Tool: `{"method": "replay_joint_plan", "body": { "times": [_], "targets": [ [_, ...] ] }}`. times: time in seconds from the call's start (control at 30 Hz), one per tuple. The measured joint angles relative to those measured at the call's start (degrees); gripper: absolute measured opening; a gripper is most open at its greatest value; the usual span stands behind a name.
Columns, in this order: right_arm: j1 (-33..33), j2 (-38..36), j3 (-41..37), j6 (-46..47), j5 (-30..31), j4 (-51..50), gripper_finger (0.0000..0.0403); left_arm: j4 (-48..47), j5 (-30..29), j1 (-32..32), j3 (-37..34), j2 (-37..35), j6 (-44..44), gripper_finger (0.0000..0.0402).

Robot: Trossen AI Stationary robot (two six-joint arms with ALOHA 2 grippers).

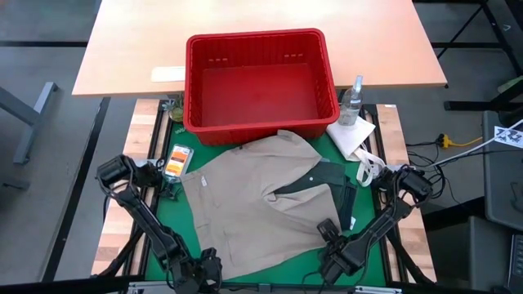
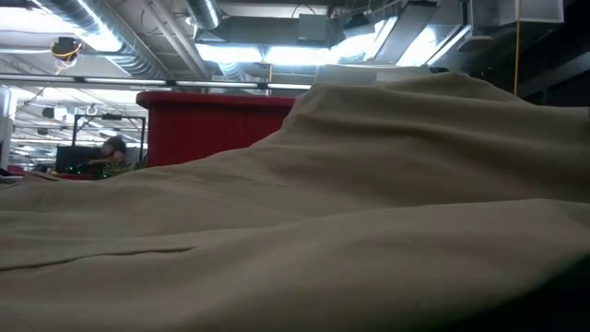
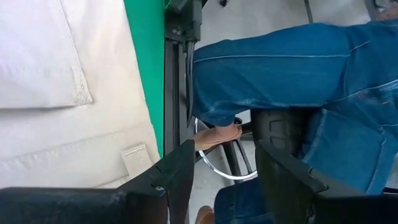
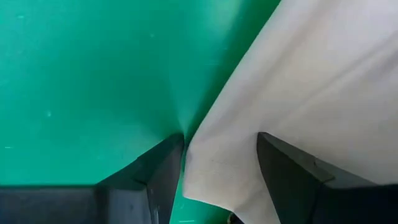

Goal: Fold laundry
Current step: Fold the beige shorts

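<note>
You have one garment laid out: a beige khaki piece (image 1: pixel 253 204) spread across the green mat (image 1: pixel 341 151), with a dark panel showing near its right side; whether that panel is lining or a second cloth cannot be told. Behind it stands one red basket (image 1: pixel 260 49), its floor bare, touching the garment's far edge. To the basket's right you will see one clear bottle (image 1: pixel 352 102) and one white cloth (image 1: pixel 353 135) beside it, and to the left of the garment one small orange-topped packet (image 1: pixel 176 160). In the low view the khaki fabric (image 2: pixel 369 203) fills about the lower two thirds, with the basket (image 2: pixel 212 124) rising behind it. Your left gripper (image 1: pixel 204 269) sits at the near edge of the table by the garment's near left corner; in its wrist view its fingers (image 3: pixel 180 180) stand apart with nothing between them, pointing out over the table edge toward a person's leg in blue jeans (image 3: pixel 280 68). Your right gripper (image 1: pixel 337 251) is at the near right corner; its fingers (image 4: pixel 165 171) are spread wide on either side of the hem of the khaki piece (image 4: pixel 311 81), which lies between them against the mat (image 4: pixel 93 74), not pinched.
</note>
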Motion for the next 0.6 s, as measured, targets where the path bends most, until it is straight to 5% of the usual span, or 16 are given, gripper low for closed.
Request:
{"method": "replay_joint_plan", "body": {
  "times": [0.6],
  "targets": [
    [0.0, 0.2, -0.2, -0.2, -0.7, 0.5, 0.0214, -6.9, -0.9, 0.4, 0.0, 3.2, -2.4, 0.0163]
  ]
}}
